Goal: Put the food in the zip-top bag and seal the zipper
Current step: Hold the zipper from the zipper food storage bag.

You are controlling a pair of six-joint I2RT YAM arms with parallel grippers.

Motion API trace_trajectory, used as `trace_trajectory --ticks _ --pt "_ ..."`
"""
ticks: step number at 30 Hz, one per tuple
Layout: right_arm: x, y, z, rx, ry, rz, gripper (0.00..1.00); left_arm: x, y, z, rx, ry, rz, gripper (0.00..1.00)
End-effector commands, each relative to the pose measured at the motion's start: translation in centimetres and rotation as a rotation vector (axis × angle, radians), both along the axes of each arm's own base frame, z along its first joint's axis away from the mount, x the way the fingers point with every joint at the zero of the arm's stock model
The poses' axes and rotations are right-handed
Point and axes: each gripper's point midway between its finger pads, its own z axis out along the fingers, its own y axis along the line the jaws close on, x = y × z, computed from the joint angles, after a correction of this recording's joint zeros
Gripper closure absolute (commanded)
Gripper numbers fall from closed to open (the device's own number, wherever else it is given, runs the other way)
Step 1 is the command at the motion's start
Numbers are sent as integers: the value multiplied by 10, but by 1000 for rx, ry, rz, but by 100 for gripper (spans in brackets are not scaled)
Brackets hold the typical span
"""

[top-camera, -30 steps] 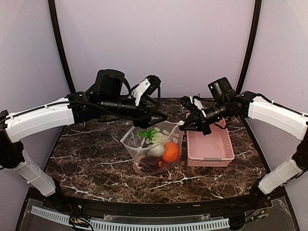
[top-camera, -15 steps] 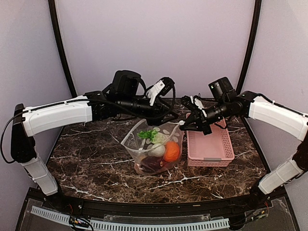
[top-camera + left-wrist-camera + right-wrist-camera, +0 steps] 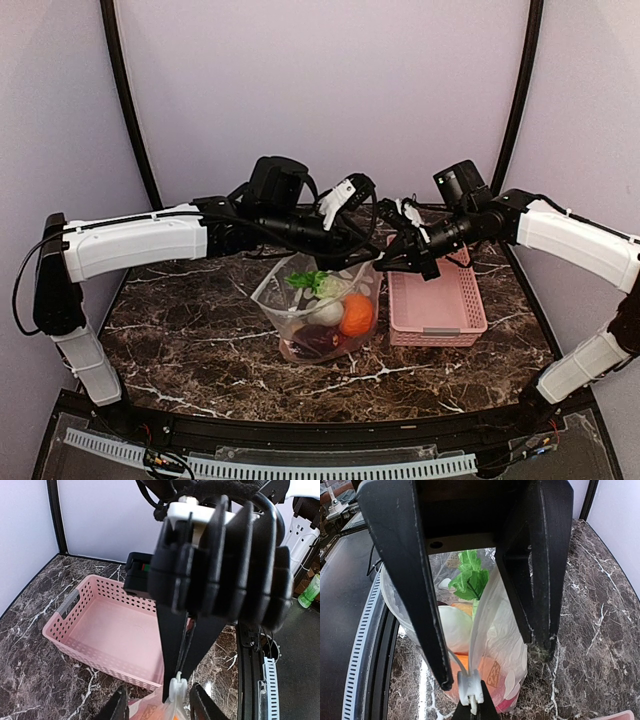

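Note:
The zip-top bag (image 3: 283, 308) stands upright on the marble table with its mouth gaping. Inside are the orange (image 3: 355, 315), a white vegetable (image 3: 326, 312) with green leaves (image 3: 307, 279) and a dark maroon piece (image 3: 315, 340). My left gripper (image 3: 366, 252) reaches over the bag's right top corner. In the left wrist view the left gripper (image 3: 178, 680) is closing around the white zipper slider (image 3: 178, 688). My right gripper (image 3: 388, 262) is at the same corner. In the right wrist view the right gripper (image 3: 495, 667) is shut on the bag edge, with the slider (image 3: 470, 687) just below.
The pink basket (image 3: 435, 300) sits empty right of the bag, close under the right gripper; it also shows in the left wrist view (image 3: 110, 625). Both arms meet above the bag's right corner. Purple walls and black posts enclose the back and sides.
My left arm has swung right, from above the bag's middle to its right corner beside the right gripper. The right arm and the bag have stayed in place.

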Motion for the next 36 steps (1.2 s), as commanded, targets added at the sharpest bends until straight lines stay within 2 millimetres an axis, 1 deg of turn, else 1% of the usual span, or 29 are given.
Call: trace_trajectory --ticks 1,15,18,20,21,23,29,30,36 --pt "-3 3 23 48 -35 11 100 -6 -9 19 -61 -3 -38 61" --pt "-2 3 24 48 -27 1 100 -8 -10 2 -19 10 -57 69" --pt "-2 3 24 48 -30 -1 100 -8 -10 1 -15 10 -57 74" --pt "-2 3 24 47 -29 -3 100 -7 -10 2 -13 6 -56 79" --pt "-2 2 23 45 -29 -4 100 -7 -10 2 -10 7 -56 83" --pt "-2 2 22 44 -28 -6 100 -7 -10 1 -6 7 -55 86" --pt "-1 -1 19 42 -39 -11 100 -6 -7 -2 29 10 -46 93" --pt "0 -2 18 42 -41 -13 100 -6 -6 0 30 8 -45 94" --pt "1 -9 18 51 -61 -27 100 -7 4 -6 86 11 -25 99"
